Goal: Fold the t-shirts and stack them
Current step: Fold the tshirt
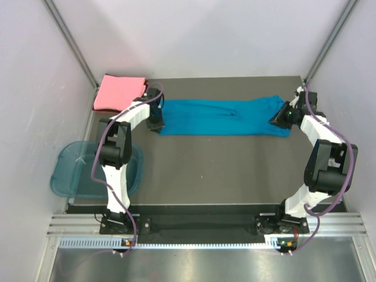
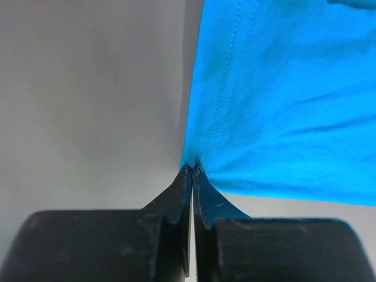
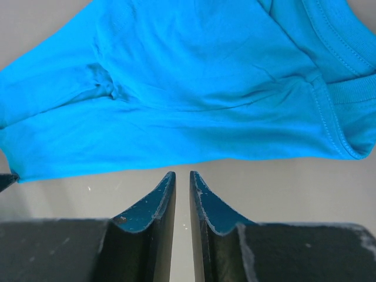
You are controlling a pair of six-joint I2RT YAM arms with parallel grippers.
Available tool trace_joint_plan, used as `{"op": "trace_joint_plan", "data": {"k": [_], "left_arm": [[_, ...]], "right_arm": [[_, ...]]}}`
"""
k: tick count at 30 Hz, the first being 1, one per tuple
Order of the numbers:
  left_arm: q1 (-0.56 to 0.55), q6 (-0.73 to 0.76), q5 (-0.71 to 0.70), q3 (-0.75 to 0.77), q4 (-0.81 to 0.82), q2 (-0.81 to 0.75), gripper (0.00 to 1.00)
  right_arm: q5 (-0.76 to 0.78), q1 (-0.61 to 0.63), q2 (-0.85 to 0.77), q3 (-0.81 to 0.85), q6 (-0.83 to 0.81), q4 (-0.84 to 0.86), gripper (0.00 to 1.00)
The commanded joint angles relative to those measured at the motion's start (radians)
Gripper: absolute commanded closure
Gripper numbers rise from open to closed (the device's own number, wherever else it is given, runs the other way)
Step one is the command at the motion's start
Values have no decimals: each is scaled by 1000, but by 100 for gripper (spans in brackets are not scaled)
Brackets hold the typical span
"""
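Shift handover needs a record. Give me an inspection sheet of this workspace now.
Surface: dark table, no stains seen.
Job's things: teal t-shirt folded into a long strip across the far side; pink t-shirt folded at the far left corner.
Clutter: translucent blue tub overhanging the table's left edge.
Grippers: left gripper shut on the teal t-shirt's left end; right gripper slightly open at its right end, holding nothing.
Cables: purple cables looped along both arms.
Surroundings: pale walls; metal rail at the near edge.
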Motion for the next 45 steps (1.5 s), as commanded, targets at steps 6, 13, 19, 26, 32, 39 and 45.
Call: {"op": "trace_joint_plan", "data": {"k": [6, 13, 19, 26, 32, 39, 45], "left_arm": [[-18, 23, 17, -83, -90, -64, 100], [-91, -15, -4, -213, -99, -149, 100], [-148, -42, -23, -299, -105, -219, 100], [-217, -78, -41, -378, -111, -312, 100], [-266, -92, -50, -397, -108, -356, 100], [-306, -125, -23, -437, -111, -423, 100], [-343, -150, -41, -482, -122, -465, 100]], "right_arm": [[-8, -17, -31, 48, -17, 2, 83], [14, -40, -24, 13, 12, -7, 82], [96, -50, -16, 8, 14, -40, 82], [150, -58, 117, 65, 52, 17, 81], [118, -56, 212, 77, 127, 158, 82], [138, -55, 338, 165, 150, 160, 81], [178, -58, 410, 247, 108, 80, 82]]}}
